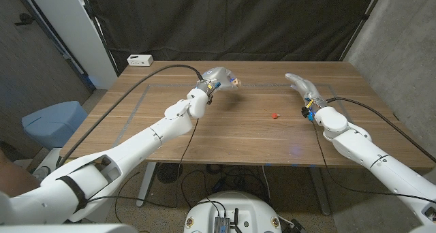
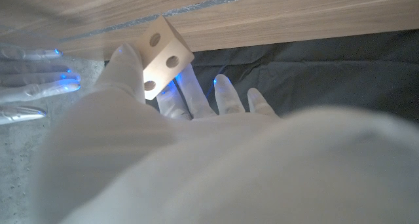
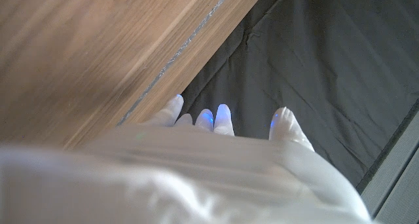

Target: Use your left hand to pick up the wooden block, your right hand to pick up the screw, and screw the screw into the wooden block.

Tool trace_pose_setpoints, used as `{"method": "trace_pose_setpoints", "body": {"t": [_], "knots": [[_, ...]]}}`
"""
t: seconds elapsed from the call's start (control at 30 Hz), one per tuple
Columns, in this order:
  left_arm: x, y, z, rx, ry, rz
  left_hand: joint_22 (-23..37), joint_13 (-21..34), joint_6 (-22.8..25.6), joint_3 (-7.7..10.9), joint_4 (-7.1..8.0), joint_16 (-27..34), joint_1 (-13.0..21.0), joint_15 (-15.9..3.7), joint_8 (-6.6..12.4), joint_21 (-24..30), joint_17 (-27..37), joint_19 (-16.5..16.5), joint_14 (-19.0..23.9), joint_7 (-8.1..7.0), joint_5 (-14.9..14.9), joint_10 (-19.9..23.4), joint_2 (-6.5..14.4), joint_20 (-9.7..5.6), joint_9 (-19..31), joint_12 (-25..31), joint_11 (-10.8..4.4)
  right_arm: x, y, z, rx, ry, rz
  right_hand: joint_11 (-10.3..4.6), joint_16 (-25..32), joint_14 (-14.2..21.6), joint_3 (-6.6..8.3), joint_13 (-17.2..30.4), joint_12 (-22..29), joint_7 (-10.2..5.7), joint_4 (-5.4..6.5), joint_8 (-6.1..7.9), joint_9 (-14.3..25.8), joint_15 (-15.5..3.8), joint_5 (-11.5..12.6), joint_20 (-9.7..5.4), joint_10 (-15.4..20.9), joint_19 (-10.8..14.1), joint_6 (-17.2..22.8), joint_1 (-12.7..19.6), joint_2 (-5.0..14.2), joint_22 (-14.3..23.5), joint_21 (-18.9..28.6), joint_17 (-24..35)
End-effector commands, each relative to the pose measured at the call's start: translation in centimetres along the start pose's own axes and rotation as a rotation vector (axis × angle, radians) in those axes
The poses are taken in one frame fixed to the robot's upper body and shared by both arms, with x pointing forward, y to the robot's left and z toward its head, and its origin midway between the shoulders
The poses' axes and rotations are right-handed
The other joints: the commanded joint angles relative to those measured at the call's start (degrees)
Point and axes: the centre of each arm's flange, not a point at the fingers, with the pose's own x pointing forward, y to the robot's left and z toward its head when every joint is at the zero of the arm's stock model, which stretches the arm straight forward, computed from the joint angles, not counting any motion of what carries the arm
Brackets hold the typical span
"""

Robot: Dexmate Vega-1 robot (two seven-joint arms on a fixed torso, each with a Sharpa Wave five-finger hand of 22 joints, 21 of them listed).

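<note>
Left hand (image 2: 157, 119) grips wooden block (image 2: 163, 57); right hand (image 1: 303, 88) raised, fingers spread.

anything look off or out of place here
Nothing is spilled or broken. The left hand holds the wooden block up off the table, while the small red screw lies loose on the wood, with the right hand open and apart from it.

The right hand (image 3: 216, 165) showed its back, fingertips (image 3: 224, 116) spread and holding nothing, above the wooden worktop (image 3: 85, 54) and a dark curtain (image 3: 314, 60).
</note>
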Motion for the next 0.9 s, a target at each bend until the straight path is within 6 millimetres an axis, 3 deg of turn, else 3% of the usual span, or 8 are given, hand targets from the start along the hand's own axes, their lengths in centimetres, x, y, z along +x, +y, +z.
{"method": "trace_pose_setpoints", "body": {"t": [0.03,0.4,0.9], "knots": [[0.1,0.1,-0.1,-0.133,-0.010,-0.013,0.2,0.3,0.3,-0.24,0.32,0.3,0.3,-5.94,0.15,1.0,0.2,1.9,0.7,-0.26,0.3,0.6,0.6,-0.64,0.2,-0.3,-0.10,-0.5,-0.5,0.7,-0.138,0.013,0.014,0.08,0.3,0.9,0.98,0.2,0.1,-0.14,-0.76,0.11,0.2,-0.01,1.6,-0.01,1.1,1.9,0.9,2.2,0.12,0.1,0.5,0.1],[0.0,0.1,-0.6,-0.260,-0.009,-0.002,0.4,0.4,0.2,-0.44,0.32,0.1,0.3,-6.16,-0.05,0.8,0.3,1.6,0.6,-0.26,0.2,0.5,0.6,-0.95,0.1,-0.6,-0.11,-0.8,-1.1,1.7,-0.214,-0.008,0.024,-0.19,0.0,1.6,2.07,0.3,-0.2,-0.82,-1.57,0.45,0.3,0.17,3.8,0.19,1.7,2.5,2.8,4.8,-1.54,0.1,0.0,0.1],[0.8,-0.6,-1.0,-0.424,-0.002,-0.014,0.5,0.6,-0.3,-0.56,0.44,0.1,0.6,-6.33,-0.50,0.4,0.5,0.7,0.3,-0.37,0.2,0.2,1.4,-0.91,0.1,-1.1,-0.12,-1.3,-2.2,4.0,-0.443,0.007,0.056,-1.78,-0.2,2.1,2.12,0.4,-0.9,-2.32,-1.80,0.89,0.6,0.48,3.5,1.39,0.6,2.4,4.3,7.6,-5.37,0.1,-0.6,0.2]]}}
